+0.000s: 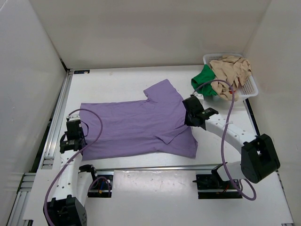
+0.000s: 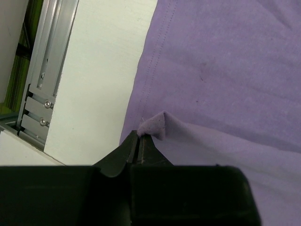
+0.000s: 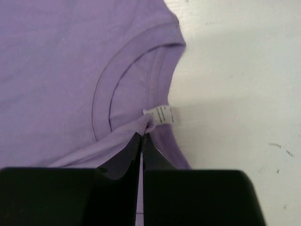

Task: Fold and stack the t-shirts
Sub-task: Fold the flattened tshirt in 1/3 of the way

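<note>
I work on a white counter (image 1: 127, 84) boxed in by plain white walls, with a metal rail (image 1: 51, 136) along its left edge. A white lattice basket (image 1: 251, 88) sits at the far right corner, holding a crumpled tan t-shirt (image 1: 233, 68). A green t-shirt (image 1: 204, 82) spills over its left rim. The lavender t-shirt (image 1: 136, 125) lies spread flat mid-counter, collar toward the right. My left arm reaches low beside the rail, its claw (image 2: 139, 137) pinched tight on the lavender shirt's hem. My right arm stretches in from the right, its claw (image 3: 142, 136) clamped on the collar just beside the neck label (image 3: 162, 114).
</note>
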